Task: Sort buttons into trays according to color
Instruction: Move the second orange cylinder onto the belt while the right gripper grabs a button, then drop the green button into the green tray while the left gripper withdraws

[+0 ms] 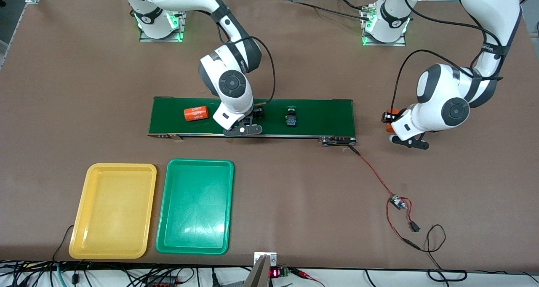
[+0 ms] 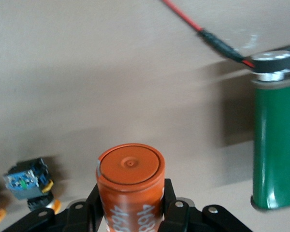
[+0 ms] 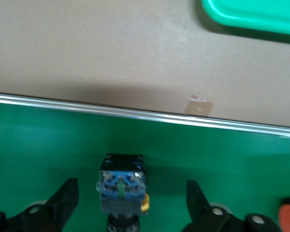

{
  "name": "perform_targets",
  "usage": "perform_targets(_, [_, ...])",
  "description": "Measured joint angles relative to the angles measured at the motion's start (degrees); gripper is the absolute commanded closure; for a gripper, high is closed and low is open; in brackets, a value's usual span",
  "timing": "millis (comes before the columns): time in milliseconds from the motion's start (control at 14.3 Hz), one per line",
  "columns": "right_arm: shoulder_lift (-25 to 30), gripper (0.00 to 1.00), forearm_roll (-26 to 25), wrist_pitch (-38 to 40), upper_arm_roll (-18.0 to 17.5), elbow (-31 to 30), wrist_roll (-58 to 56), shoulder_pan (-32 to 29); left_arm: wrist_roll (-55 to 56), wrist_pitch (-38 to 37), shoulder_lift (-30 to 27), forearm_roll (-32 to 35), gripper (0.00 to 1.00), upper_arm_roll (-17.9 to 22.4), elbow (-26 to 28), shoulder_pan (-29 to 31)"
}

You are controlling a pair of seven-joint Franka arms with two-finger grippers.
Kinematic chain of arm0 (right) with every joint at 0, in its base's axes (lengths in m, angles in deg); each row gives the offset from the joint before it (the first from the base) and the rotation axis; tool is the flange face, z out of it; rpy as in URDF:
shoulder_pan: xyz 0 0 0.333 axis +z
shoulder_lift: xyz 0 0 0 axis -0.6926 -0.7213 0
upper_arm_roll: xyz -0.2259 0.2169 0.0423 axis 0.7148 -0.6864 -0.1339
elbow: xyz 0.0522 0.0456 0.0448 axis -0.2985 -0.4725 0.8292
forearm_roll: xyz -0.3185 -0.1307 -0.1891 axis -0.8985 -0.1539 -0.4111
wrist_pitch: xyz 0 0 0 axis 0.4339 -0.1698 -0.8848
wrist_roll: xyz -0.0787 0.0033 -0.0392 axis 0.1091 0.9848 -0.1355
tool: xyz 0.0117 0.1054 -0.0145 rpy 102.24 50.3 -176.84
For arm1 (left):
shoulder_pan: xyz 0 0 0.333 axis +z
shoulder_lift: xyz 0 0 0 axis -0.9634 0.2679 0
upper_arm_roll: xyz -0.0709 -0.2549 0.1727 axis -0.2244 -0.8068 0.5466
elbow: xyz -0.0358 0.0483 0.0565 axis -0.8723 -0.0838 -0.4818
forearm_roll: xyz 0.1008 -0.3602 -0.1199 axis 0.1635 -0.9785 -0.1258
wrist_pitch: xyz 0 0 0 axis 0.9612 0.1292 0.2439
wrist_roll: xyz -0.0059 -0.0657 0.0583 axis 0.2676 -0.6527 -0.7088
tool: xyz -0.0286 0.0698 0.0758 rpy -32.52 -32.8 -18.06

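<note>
The right tool [image 3: 130, 203] hangs spread wide over the conveyor belt [image 1: 320, 114], straddling a button [image 3: 122, 186]; the left tool [image 2: 130, 212] grips an orange cylinder [image 2: 130, 186] above the desk [image 1: 294, 186]. Both the yellow tray [image 1: 90, 211] and green tray [image 1: 166, 207] lie bare, so sorting seems unstarted. A green-capped button [image 1: 291, 116] waits on the belt.
</note>
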Motion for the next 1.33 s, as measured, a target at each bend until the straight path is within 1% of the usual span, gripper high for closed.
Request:
perform_targets(70, [-0.76, 0.45, 0.00, -0.48, -0.01, 0.01, 0.00, 0.38, -3.46, -0.12, 0.03, 0.00, 0.96, -0.43, -0.17, -0.35])
perform_targets(140, [-1.36, 0.63, 0.00, -0.71, -0.01, 0.02, 0.00, 0.80, -6.45, -0.12, 0.07, 0.00, 0.96, -1.09, -0.15, -0.78])
perform_targets(210, [-1.63, 0.78, 0.00, -0.80, -0.01, 0.06, 0.11, 1.10, -9.12, -0.12, 0.12, -0.01, 0.97, -1.89, -0.15, -1.24])
perform_targets(350, [-1.56, 0.91, 0.00, -0.74, 0.00, 0.63, 1.80, 1.24, -14.66, -0.12, 0.14, -0.01, 0.98, -4.10, -0.15, -1.92])
perform_targets(490, [-1.24, 0.94, 0.00, -0.16, 0.06, 1.77, 3.80, 1.25, -21.82, -0.14, 0.14, -0.01, 0.98, -5.82, -0.14, -2.47])
perform_targets(700, [-0.22, 0.94, -0.01, 4.95, 1.23, 5.71, 4.47, 0.99, -32.55, -0.14, 0.51, -0.01, 0.98, -7.61, 0.08, -3.36])
perform_targets(910, [1.49, 0.95, -0.03, 9.95, 4.95, 10.15, 4.56, -0.59, -35.29, 1.85, 1.69, -0.02, 0.98, -10.60, 0.20, -4.81])
perform_targets(980, [1.90, 0.95, -0.05, 10.39, 6.50, 10.80, 4.55, -1.64, -35.35, 3.55, 2.22, -0.02, 0.98, -11.58, 0.30, -5.26])
perform_targets(1119, [1.87, 0.98, -0.12, 10.30, 9.81, 11.11, 4.21, -4.59, -35.49, 6.98, 3.50, -0.02, 0.98, -12.29, 0.50, -6.82])
perform_targets(1189, [1.47, 1.00, -0.12, 9.71, 10.77, 11.12, 3.31, -6.68, -35.64, 8.15, 4.16, -0.02, 0.86, -12.32, 0.56, -7.62])
perform_targets(1259, [0.92, 1.00, -0.12, 8.85, 11.18, 11.21, 1.99, -9.12, -35.85, 8.68, 4.51, -0.01, 0.27, -12.32, 0.54, -8.26])
perform_targets(1329, [0.24, 1.00, -0.11, 8.33, 11.21, 11.37, 0.62, -11.62, -36.06, 8.83, 4.52, -0.01, 0.00, -12.32, 0.47, -8.69])
